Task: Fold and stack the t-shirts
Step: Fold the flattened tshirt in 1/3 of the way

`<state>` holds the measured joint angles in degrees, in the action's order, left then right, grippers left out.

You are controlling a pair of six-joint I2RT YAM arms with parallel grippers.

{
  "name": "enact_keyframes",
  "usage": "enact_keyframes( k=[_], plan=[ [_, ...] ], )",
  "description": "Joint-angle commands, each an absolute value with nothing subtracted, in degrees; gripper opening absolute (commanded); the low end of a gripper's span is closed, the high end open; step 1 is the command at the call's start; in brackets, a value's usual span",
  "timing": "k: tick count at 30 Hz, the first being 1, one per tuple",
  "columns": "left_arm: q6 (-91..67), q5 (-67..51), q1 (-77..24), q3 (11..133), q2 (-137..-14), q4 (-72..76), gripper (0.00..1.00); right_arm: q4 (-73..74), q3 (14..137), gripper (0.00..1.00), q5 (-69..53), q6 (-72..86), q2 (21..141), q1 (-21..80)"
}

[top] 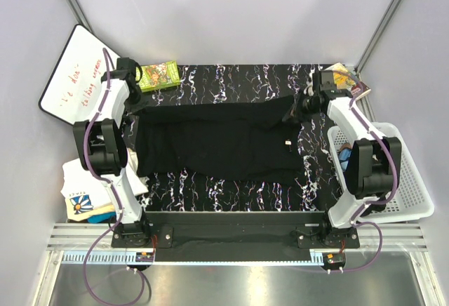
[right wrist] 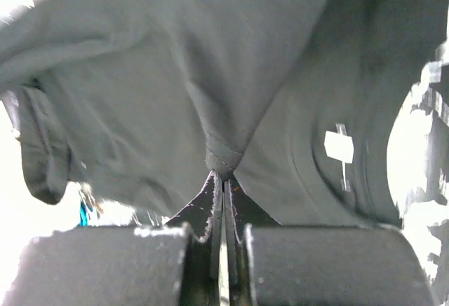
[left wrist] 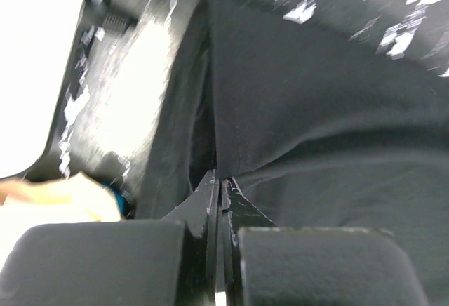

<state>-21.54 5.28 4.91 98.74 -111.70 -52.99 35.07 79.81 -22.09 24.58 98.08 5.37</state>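
The black marbled desk (top: 231,190) fills the middle of the top view. A plain black t-shirt (top: 217,144) lies spread across it, long side running left to right, with its small white neck label toward the right end. To the right of the desk, just beside the right arm (top: 368,162), sits a white slatted basket (top: 414,201) with something blue inside. A whiteboard (top: 70,74) with red writing leans off the far-left corner. At the near left, off the desk, lies a white t-shirt (top: 81,194) with a blue-and-yellow square print. A green box (top: 158,74) rests at the far-left edge, and a printed booklet (top: 351,78) sits at the far-right corner.

The left arm (top: 105,144) reaches to the black shirt's far-left corner, where the left jaws are closed on a pinch of its edge (the cloth rises to a peak at the tips). The right jaws are likewise clamped on the hem at the far-right corner.
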Motion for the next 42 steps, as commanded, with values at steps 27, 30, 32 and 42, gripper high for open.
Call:
enact_keyframes(
  k=[27,30,32,42],
  plan=[
    [-21.71,10.46,7.82,98.96,-118.21,-61.0,0.99,48.77,89.39,0.0,-29.53,30.41,92.2,5.71],
    [-21.62,10.11,7.91,99.49,-117.69,-61.0,0.99,50.97,86.32,0.0,-29.88,30.32,89.92,5.71],
    [-21.62,9.93,8.0,100.19,-117.95,-61.0,0.99,52.55,83.07,0.0,-30.41,30.5,87.82,5.71],
    [-21.62,10.81,7.82,101.78,-119.44,-61.7,0.99,62.92,70.58,0.09,-24.89,28.48,82.09,5.71]
  ],
)
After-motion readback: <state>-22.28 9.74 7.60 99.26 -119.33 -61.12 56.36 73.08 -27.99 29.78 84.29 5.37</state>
